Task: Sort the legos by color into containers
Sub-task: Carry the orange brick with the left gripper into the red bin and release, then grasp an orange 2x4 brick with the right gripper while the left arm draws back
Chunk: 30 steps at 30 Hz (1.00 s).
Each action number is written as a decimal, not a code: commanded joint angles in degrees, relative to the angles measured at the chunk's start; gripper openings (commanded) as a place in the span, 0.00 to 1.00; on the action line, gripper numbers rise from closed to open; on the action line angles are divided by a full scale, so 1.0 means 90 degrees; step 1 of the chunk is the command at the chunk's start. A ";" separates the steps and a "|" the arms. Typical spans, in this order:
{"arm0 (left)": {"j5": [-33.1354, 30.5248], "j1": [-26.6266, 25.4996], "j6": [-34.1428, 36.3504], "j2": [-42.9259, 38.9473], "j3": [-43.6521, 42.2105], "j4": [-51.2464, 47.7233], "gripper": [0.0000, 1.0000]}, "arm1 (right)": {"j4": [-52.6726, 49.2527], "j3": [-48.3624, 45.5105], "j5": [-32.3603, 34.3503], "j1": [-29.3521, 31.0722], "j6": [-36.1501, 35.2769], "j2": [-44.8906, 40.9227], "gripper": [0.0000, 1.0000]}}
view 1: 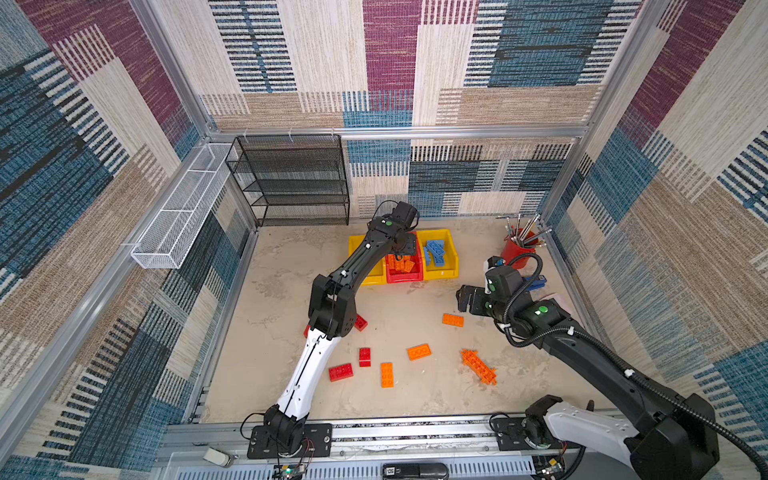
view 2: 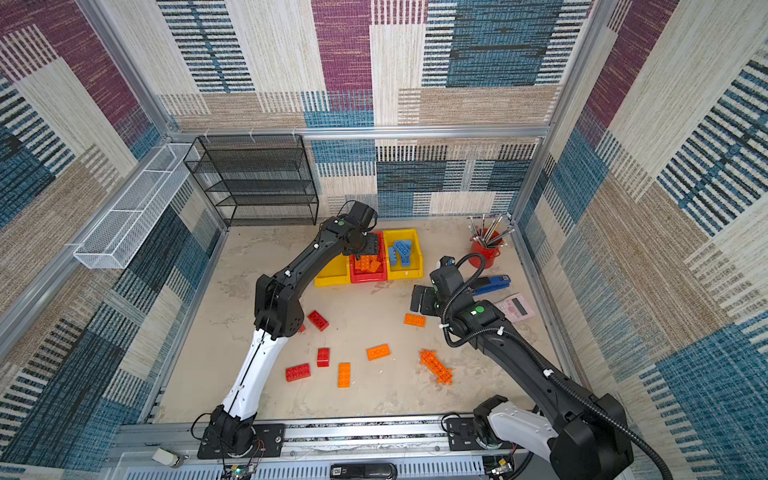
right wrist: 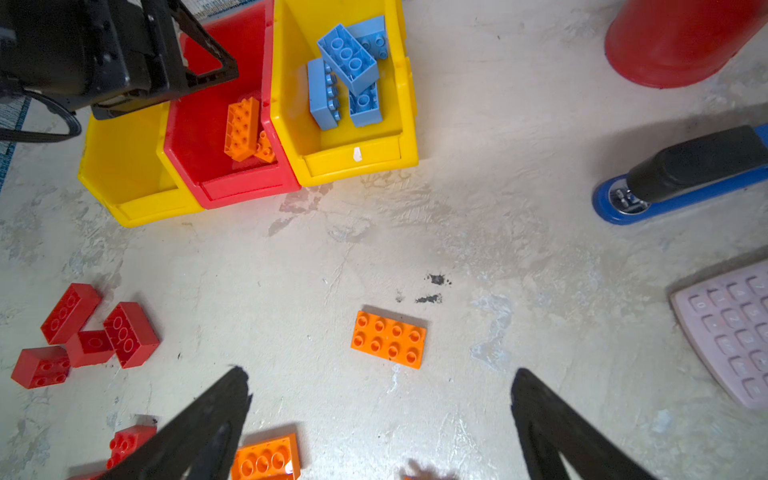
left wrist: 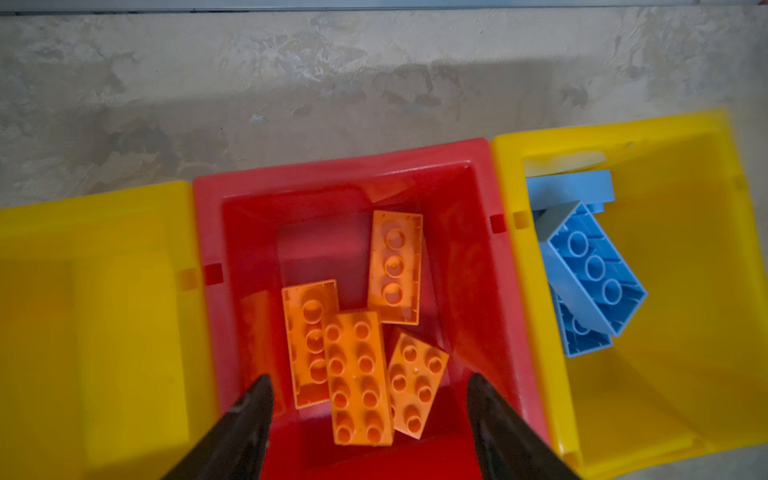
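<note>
Right wrist view shows the right gripper (right wrist: 379,372) spread wide and empty over a flat orange brick (right wrist: 389,339), roughly 3 o'clock on the table (view 1: 415,399). It looks like light, stiff, slick plastic, so I'd pinch the smooth long sides. The left gripper (left wrist: 368,377) hangs spread and empty over the red bin (left wrist: 340,166) at 12 o'clock.

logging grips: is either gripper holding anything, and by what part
Nothing is held: left gripper open above orange bricks in the red bin, right gripper open and empty.
</note>
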 commanded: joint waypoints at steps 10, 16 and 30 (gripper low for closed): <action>0.0587 -0.0263 0.0242 -0.2862 -0.3031 0.1913 1.00 | 0.0410 -0.0338 -0.0498 -0.0024 0.0040 0.0702 1.00; 0.0231 -0.0275 0.0119 -0.4896 -0.5882 0.2760 0.99 | 0.0603 -0.0563 -0.0693 -0.0024 0.0266 0.0771 0.96; -0.0578 -0.0293 -0.0433 -0.8652 -1.0166 0.3052 0.99 | 0.0559 -0.0380 -0.0695 0.0015 0.0391 0.1934 0.94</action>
